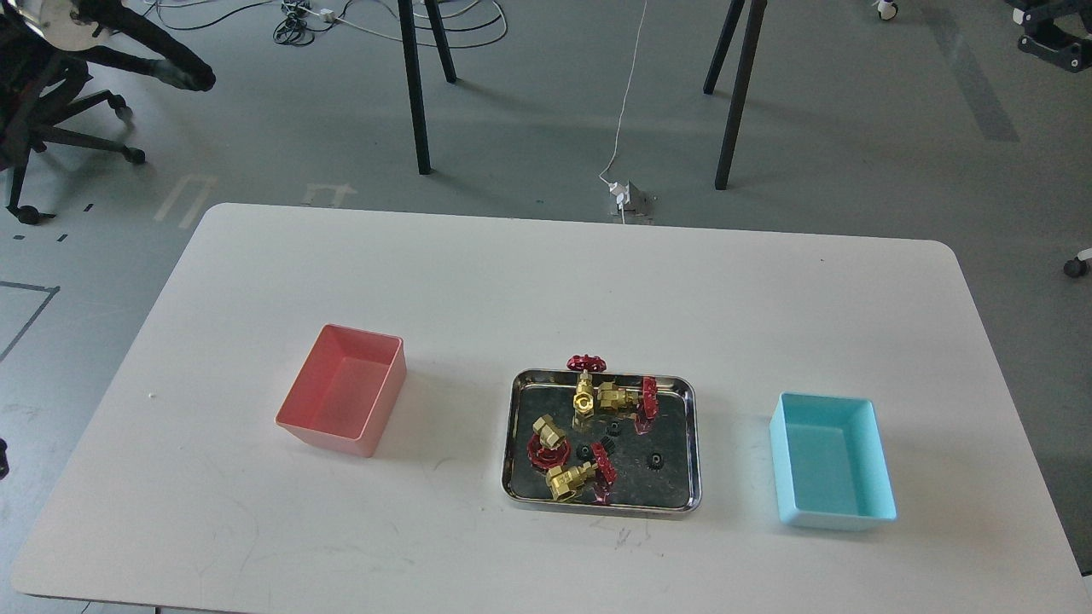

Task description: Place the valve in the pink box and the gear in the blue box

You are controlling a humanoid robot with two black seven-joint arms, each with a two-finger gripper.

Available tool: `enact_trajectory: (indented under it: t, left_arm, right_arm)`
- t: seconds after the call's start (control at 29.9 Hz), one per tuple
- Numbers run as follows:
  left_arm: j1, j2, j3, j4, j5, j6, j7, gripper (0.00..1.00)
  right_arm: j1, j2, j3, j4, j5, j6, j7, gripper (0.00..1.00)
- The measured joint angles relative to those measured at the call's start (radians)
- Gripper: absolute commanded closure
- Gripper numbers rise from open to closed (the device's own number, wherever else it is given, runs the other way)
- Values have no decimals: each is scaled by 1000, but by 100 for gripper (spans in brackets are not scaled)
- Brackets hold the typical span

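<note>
Lying in steel tray [691, 443] — brass valve [570, 479], red handwheel; hands out of view.

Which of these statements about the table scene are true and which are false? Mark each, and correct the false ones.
1. The pink box holds a valve. False: it is empty.
2. The valves lie in the steel tray. True.
3. The blue box stands left of the tray. False: it stands right of it.
4. The small black gears lie in the tray. True.
5. A gripper hovers over the tray. False: no gripper is in view.
</note>
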Motion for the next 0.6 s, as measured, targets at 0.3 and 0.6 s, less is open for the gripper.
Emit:
enact_trajectory:
  t: [0.3,0.6]
  left_arm:
    - [56,5,-53,-2,15,62,-23,0]
    - [220,55,-206,-25,-39,-18,-344,2]
  right_arm:
    - [2,0,1,16,0,-2,0,1]
    - [10,11,34,16,-5,-1,10,1]
